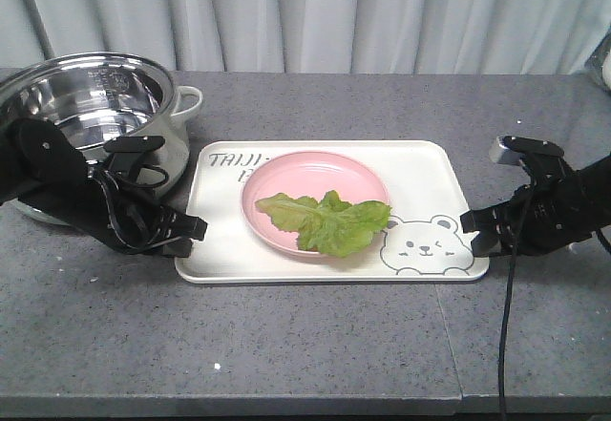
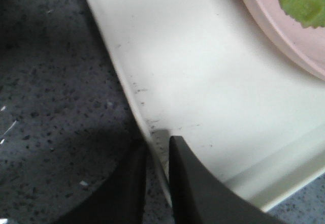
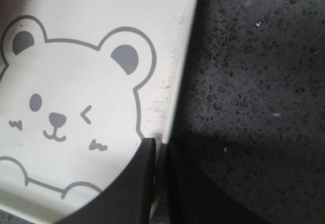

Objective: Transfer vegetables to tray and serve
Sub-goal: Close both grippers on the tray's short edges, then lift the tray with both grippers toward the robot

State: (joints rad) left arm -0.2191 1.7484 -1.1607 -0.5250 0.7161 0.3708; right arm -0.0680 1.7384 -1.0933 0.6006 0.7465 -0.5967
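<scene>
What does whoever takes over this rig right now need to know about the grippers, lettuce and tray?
Left gripper: closed on the tray's left rim, one finger on each side of it.
Right gripper: closed on the right rim the same way, beside the bear drawing.
Lettuce leaf: lies on the pink plate, which sits mid-tray.
Tray: looks flat on the grey table; steel pot is close behind the left arm.
Done: lettuce loaded, both rims gripped.
Left: lift both sides together, keep the tray level and serve.
</scene>
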